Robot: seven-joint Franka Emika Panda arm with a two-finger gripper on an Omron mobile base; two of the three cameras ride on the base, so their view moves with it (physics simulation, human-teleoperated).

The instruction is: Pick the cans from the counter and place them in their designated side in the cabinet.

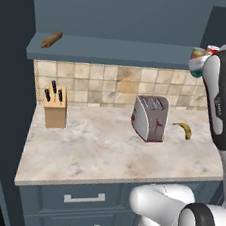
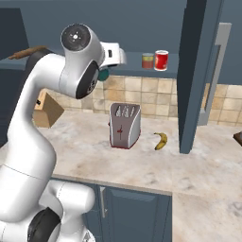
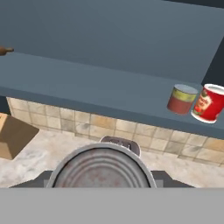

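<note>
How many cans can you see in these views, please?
3: a red-orange can and a red can side by side on the cabinet shelf, and a teal can held in the gripper.

Landmark = toaster (image 1: 150,118), mid counter (image 1: 99,153), near tiled backsplash (image 1: 104,81). Banana (image 1: 184,128) just right of toaster, apart. Knife block (image 1: 55,107) well left of toaster, by wall. Cabinet shelf (image 1: 118,52) above toaster: rolling pin (image 1: 51,39) far left end; short can (image 2: 148,60) + banded can (image 2: 161,60) side by side above-right of toaster, short one left. Drawers (image 1: 83,198) below counter front.
</note>
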